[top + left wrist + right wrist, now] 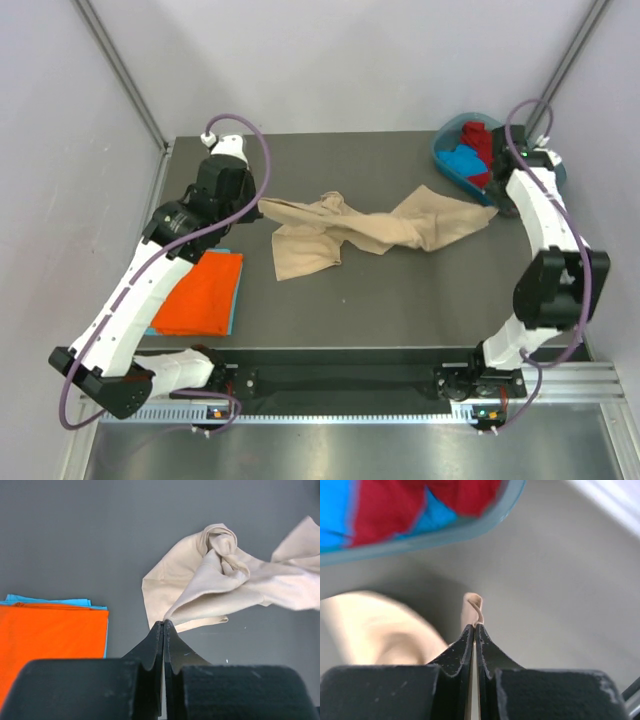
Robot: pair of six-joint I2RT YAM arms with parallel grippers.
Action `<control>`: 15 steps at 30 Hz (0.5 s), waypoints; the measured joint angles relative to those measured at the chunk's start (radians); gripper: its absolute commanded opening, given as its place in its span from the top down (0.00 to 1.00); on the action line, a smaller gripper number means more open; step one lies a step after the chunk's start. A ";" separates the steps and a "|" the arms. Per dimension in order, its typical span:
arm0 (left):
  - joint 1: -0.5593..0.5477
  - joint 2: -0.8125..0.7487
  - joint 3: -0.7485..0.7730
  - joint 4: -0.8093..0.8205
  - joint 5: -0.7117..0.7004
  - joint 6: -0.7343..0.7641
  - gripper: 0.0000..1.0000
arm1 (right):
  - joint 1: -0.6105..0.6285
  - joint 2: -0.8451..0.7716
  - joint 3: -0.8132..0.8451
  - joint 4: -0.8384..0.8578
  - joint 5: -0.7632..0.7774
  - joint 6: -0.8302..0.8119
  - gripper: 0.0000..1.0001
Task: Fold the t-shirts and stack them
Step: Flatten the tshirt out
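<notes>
A crumpled beige t-shirt (370,232) stretches across the middle of the dark table between both arms. My left gripper (256,203) is shut on its left corner; in the left wrist view the fabric (220,587) runs off from the shut gripper (164,624). My right gripper (497,207) is shut on the shirt's right tip, and a curled beige edge (472,607) pokes out of that gripper (474,626). A folded orange t-shirt (200,292) lies on a folded blue one (234,310) at the left. Red (478,140) and blue (463,162) shirts sit in the tub.
The teal oval tub (445,165) stands at the table's back right corner, close to my right arm. Grey walls enclose the table on three sides. The metal rail with both arm bases (340,385) runs along the near edge.
</notes>
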 measured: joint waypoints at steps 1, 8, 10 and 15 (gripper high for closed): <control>0.000 -0.002 0.011 0.001 -0.005 0.000 1.00 | 0.000 -0.055 0.000 0.001 0.010 -0.009 1.00; 0.000 -0.013 0.017 -0.003 -0.012 -0.001 1.00 | 0.000 -0.197 -0.002 0.001 0.032 -0.049 1.00; 0.000 -0.015 0.017 -0.007 -0.011 -0.001 1.00 | 0.000 -0.185 -0.003 -0.001 0.025 -0.056 1.00; 0.000 -0.048 -0.010 -0.008 0.026 -0.008 1.00 | 0.000 -0.179 -0.023 -0.002 -0.010 -0.080 1.00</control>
